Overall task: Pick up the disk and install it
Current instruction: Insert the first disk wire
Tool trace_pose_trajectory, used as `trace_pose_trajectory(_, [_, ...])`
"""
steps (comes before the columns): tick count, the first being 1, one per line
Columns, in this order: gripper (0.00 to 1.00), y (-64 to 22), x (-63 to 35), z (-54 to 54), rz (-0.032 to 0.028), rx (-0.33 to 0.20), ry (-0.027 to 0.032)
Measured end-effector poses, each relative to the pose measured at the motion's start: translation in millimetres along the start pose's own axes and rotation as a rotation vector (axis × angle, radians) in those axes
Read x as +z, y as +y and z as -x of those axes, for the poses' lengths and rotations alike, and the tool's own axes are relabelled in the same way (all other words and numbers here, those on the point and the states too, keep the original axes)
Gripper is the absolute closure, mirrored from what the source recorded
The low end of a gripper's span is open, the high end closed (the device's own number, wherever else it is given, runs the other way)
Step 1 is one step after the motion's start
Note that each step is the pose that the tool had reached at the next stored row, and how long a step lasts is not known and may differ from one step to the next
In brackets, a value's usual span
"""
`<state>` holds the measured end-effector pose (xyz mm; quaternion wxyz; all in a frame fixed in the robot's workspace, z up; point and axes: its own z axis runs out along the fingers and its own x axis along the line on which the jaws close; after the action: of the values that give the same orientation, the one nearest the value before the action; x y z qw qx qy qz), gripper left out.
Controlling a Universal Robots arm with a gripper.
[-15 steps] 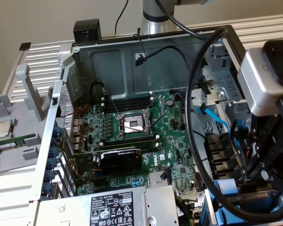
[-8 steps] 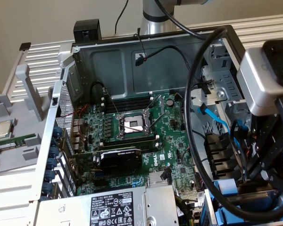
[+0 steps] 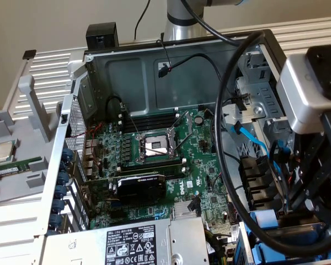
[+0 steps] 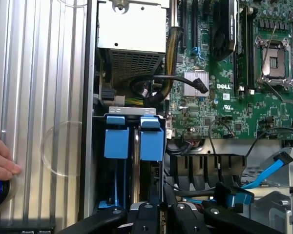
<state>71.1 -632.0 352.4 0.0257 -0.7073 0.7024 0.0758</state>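
**A:** Eyes on the disk (image 4: 152, 141). It stands on edge in the drive cage (image 4: 134, 113), blue carrier end towards the wrist camera, in the corner of the case (image 3: 154, 72) beside the power supply (image 4: 132, 29).

**B:** And the hand (image 4: 162, 210)?

**A:** Closed down narrow. As I read it, the black fingers are pinching the near end of that disk.

**B:** How would it handle?

**A:** Dense for its size, I'd say, and fully stiff: a metal body with no give. The plastic carrier is the weak part and likely to flex. The label face looks slick, so the long side rails seem the best place to hold, clear of the circuit board and connector end. It won't forgive a knock either.

**B:** Anything else in the cage?

**A:** A second drive (image 4: 116, 141) in the same blue frame, just beside it. I can't tell whether they touch. So the cage holds two.

**B:** The rest of the case?

**A:** It lies open. There's a motherboard (image 3: 201, 146) with a bare processor socket (image 3: 156, 146), a graphics card (image 3: 140, 186), black cables looping across and a blue data cable (image 4: 278, 161).

**B:** Outside it?

**A:** There's a ribbed worktop (image 4: 39, 73) with a person's fingers (image 4: 5, 168) resting near its edge. Towards the exterior view's left sit a processor chip (image 3: 3, 150) and a memory stick (image 3: 16, 165).
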Motion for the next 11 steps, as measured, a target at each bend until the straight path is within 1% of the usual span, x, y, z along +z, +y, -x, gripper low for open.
trace_pose_trajectory(4, [0.84,0.0,-0.1,0.0,-0.0025,0.017,-0.0010])
trace_pose_trajectory(11, [0.84,0.8,1.2,0.3,-0.0027,0.018,-0.0014])
